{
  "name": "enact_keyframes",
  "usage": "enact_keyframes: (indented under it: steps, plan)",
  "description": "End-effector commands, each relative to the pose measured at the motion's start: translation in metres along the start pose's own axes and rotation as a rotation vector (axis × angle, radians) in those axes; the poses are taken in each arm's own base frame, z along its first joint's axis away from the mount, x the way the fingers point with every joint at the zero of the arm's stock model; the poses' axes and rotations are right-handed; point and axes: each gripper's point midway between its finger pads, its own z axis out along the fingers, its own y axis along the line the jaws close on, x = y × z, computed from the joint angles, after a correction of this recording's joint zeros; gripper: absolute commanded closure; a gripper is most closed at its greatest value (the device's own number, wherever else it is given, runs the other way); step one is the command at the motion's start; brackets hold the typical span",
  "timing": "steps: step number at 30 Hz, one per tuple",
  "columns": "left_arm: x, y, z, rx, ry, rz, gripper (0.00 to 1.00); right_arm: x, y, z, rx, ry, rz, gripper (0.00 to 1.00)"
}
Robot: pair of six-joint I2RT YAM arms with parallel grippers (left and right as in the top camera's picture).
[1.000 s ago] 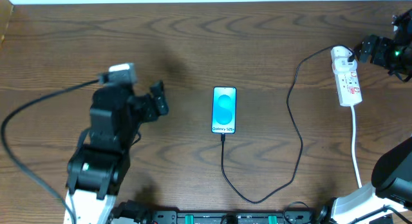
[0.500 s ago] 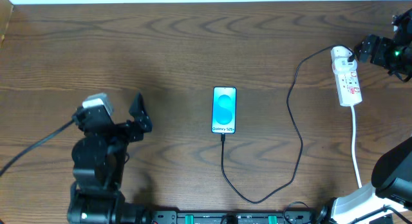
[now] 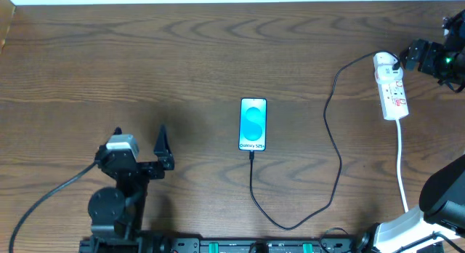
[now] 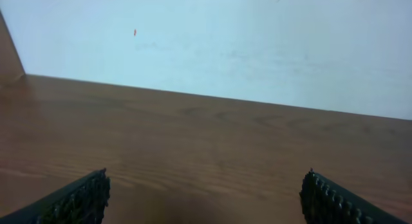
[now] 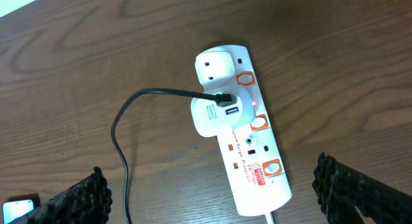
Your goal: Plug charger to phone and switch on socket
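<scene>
The phone (image 3: 253, 124) lies flat on the counter (image 3: 218, 49) near its middle, with its blue screen up and its long side running near to far. The charger (image 3: 336, 158) meets the phone's near short edge with its small tip. From there its thin black cable loops toward the near edge of the counter, then climbs along the right to the socket (image 3: 391, 86) at the far right. In the right wrist view the cable ends in a white plug (image 5: 215, 114) seated in the middle of the strip, and a small red dot shows just beside it. A second white plug (image 5: 215, 66) sits at the strip's far end. The right fingers (image 5: 77, 198) are spread wide above the socket, one on each side of it, touching nothing. The left fingers (image 4: 80, 198) are also spread wide and empty, at the near left of the counter, well apart from the phone.
</scene>
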Motion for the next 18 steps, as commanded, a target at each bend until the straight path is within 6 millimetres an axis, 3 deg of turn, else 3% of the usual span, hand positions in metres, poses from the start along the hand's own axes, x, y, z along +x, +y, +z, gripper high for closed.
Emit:
enact_keyframes:
  steps: [1,10,18]
  plan:
    - [0.001,0.000,-0.005,0.008,-0.035,0.046,0.06,0.001,0.002,0.001,-0.006,0.004,0.012,0.01]
    - [0.015,0.002,-0.009,0.011,-0.081,0.068,0.06,0.001,0.002,0.001,-0.006,0.004,0.012,0.01]
    - [0.038,0.005,-0.002,0.007,-0.065,0.105,0.06,0.001,0.002,0.001,-0.006,0.003,0.012,0.01]
